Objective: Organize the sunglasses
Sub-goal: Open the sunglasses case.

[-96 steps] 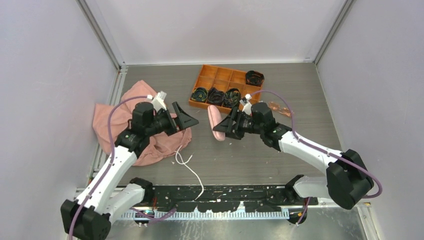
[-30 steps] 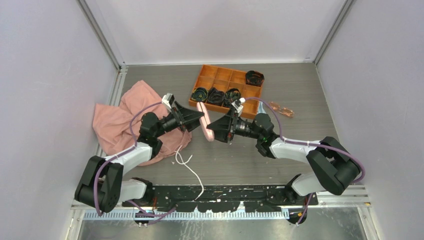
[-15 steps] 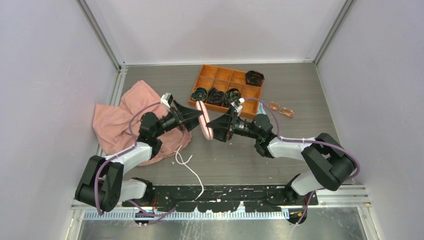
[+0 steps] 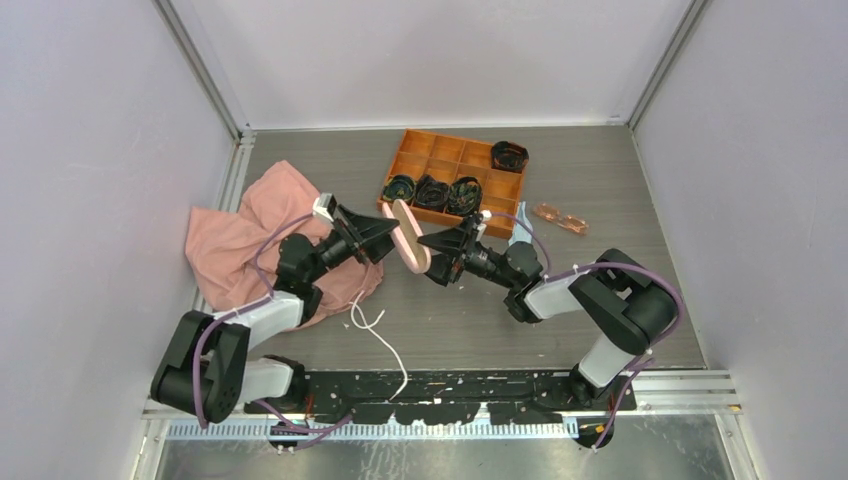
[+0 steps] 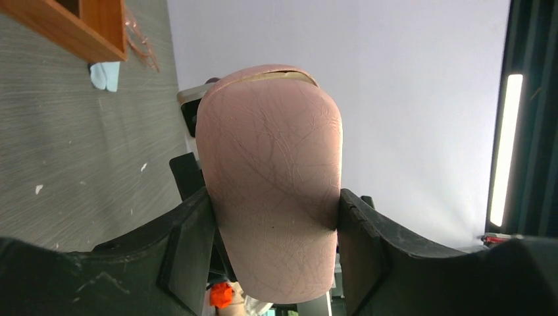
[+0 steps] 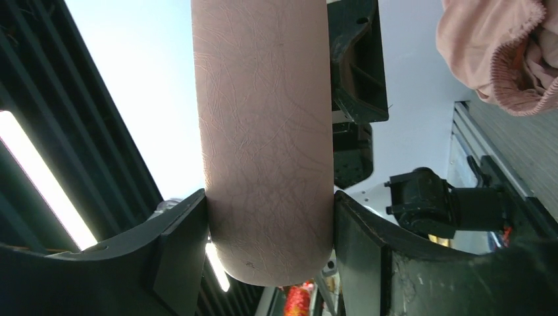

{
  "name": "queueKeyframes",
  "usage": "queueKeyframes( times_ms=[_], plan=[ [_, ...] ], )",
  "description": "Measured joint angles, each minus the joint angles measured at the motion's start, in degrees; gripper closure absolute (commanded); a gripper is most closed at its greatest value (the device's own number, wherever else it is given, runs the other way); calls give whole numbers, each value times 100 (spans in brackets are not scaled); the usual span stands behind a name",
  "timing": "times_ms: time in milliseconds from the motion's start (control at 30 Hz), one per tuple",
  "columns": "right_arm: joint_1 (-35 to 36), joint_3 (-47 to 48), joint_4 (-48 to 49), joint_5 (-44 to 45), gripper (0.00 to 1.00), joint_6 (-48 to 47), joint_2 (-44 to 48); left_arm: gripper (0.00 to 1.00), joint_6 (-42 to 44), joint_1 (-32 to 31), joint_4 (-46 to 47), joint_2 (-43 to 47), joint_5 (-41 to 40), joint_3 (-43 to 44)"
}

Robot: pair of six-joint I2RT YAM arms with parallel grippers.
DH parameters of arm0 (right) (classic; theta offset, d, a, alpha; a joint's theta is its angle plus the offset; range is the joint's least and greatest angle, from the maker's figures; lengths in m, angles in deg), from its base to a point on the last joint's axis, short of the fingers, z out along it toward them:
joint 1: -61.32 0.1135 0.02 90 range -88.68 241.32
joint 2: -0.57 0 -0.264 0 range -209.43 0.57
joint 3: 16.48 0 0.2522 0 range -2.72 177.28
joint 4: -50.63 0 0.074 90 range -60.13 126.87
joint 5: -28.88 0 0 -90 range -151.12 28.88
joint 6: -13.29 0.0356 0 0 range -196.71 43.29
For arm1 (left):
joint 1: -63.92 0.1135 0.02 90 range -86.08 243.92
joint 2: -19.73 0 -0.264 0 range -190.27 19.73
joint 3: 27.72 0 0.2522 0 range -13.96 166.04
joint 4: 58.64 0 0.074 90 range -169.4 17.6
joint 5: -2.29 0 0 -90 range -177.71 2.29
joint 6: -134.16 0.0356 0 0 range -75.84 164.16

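item: pink case (image 4: 408, 240). oblong hard shell, held in the air between my two arms, tilted, its far end toward the orange tray (image 4: 418, 158).

item: left gripper (image 4: 385, 232). jaws part-way apart and pressed on both flanks of the case. the wrist view shows the rounded end, with a pale seam along its top edge.

item: right gripper (image 4: 432, 245). jaws likewise set against both sides of the case, gripping from the opposite side.

item: sunglasses (image 4: 560, 217). flat on the table right of the tray, well apart from both my grippers, untouched. a light blue cloth (image 4: 519, 222) lies between them and my right arm.

step in hand, as i judge it: steadying the case with two grips so it can be opened. to do it well:
- keep one grip firm on the lower shell;
- let the other work at the seam, not across it, or i clamp the lid shut;
- the shell looks creased and leathery, but twist slowly or it may slip;
- stay clear of the tray.

changes on file: about three seconds back only my right gripper had the case, well above the table, while my left stood apart with nothing in it over the pink cloth (image 4: 240, 245). now both hold it, and it sits higher and nearer the tray. the sunglasses have not moved.
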Motion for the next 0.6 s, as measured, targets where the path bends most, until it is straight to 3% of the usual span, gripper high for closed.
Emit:
queueKeyframes(
  times_ms=[200, 600],
  plan=[
    [0, -55, 221, 367, 74, 442, -70, 100, -214, 33, 935, -407, -61, -61],
    [2, -138, 525, 717, 69, 704, -199, 100, -52, 74, 1239, -461, -42, -57]
  ],
)
